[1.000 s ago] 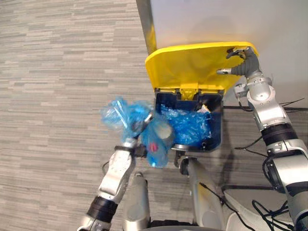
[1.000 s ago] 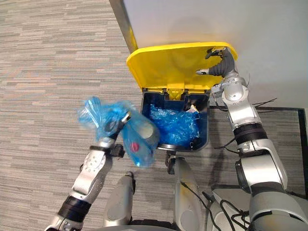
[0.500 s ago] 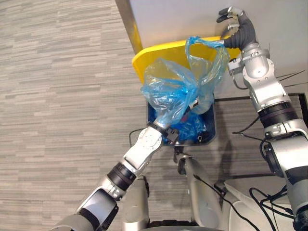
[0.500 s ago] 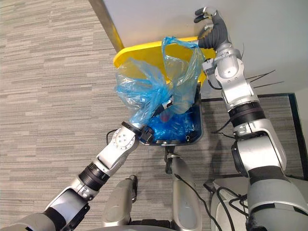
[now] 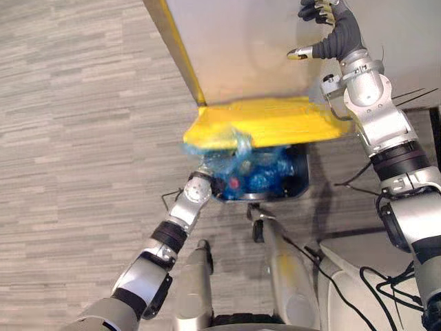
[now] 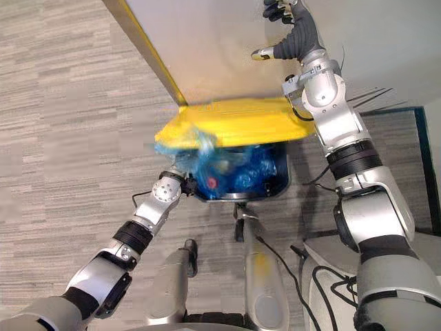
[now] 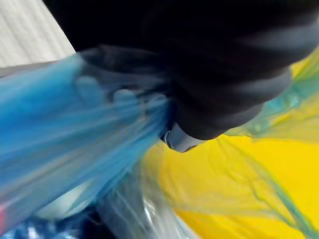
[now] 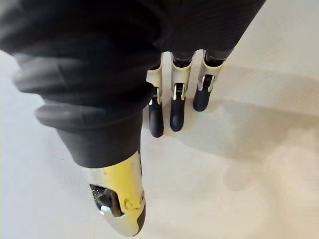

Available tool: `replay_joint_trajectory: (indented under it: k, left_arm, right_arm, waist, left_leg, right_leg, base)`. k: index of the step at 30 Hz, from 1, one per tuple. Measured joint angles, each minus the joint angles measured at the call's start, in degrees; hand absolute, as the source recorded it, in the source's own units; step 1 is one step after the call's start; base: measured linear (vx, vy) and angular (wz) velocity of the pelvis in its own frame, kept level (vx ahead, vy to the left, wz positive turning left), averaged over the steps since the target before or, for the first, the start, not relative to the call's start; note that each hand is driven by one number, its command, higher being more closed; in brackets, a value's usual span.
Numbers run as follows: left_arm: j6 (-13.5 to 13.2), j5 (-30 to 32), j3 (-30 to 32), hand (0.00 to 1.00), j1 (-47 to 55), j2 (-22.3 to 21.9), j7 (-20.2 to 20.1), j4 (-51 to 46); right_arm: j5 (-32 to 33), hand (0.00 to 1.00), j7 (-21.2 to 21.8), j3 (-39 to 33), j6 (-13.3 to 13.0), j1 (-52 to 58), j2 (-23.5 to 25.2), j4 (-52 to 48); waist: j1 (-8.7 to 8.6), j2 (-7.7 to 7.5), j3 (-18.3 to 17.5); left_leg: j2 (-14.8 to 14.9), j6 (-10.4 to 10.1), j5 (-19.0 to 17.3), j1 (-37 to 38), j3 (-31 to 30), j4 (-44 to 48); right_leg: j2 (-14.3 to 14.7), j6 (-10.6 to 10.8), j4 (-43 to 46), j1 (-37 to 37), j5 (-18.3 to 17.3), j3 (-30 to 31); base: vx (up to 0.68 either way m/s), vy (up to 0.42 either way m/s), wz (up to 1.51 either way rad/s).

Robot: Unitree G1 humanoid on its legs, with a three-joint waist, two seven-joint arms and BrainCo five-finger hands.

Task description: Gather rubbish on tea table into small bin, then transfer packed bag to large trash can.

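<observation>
Held at the opening of the trash can (image 5: 301,176) is the blue bag (image 5: 260,176).

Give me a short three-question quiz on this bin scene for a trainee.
1. True or false: the right hand grips the lid.
2. Where is the blue bag? A: flat on the floor. B: at the opening of the bin. C: in the right hand.
3. Which hand is at the bag?
Key: 1 false, it is up by the wall, apart from the lid; 2 B; 3 the left hand.
</observation>
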Motion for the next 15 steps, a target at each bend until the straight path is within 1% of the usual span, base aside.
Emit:
replay_joint_trajectory:
  k: [5, 10, 13, 15]
  left_arm:
    - [0.58, 2.26, 1.16, 0.00, -2.27, -0.02, -0.03, 1.46]
    - [0.57, 3.23, 1.69, 0.00, -2.71, -0.03, -0.18, 1.89]
    - [0.58, 3.50, 1.71, 0.00, -2.44, 0.07, -0.37, 2.50]
    - [0.56, 3.49, 1.72, 0.00, -1.97, 0.28, -0.41, 2.48]
  right_arm:
    - [-0.07, 0.00, -0.03, -0.10, -0.01, 0.20, 1.69, 0.03]
    - [-0.20, 0.00, -0.08, -0.47, 0.00, 0.81, 1.83, 0.04]
    - [-0.83, 0.00, -0.06, -2.82, -0.02, 2.61, 2.67, 0.02]
    - [-1.21, 0.00, -0.01, -2.90, -0.02, 3.90, 2.84, 0.01]
  waist:
    - [-0.14, -0.22, 0.13]
    - [-0.64, -0.23, 0.12]
    - [-0.57, -0.25, 0.11]
    - [-0.56, -0.26, 0.10]
  left_leg:
    - [-0.36, 0.54, -0.27, 0.19, 0.93, 0.00]
    - [-1.22, 0.80, -0.41, 0.55, 0.79, -0.02]
    - [-1.68, 0.83, -0.42, 0.74, 0.65, 0.17]
    - [-2.11, 1.04, -0.53, 1.29, 0.48, 0.27]
  right_leg:
    - [-0.29, 0.19, 0.98, -0.79, -0.20, 1.12]
    - [-1.26, 0.72, 1.89, -0.77, -0.66, 1.24]
    - [-1.91, 0.75, 2.12, -0.47, -0.68, 1.23]
    - [-2.35, 1.32, 2.63, 0.02, -1.04, 1.28]
  base:
    - [0.05, 0.021, -0.07]
    - [0.02, 0.020, 0.03]
    - [-0.01, 0.012, 0.07]
    - [-0.01, 0.008, 0.06]
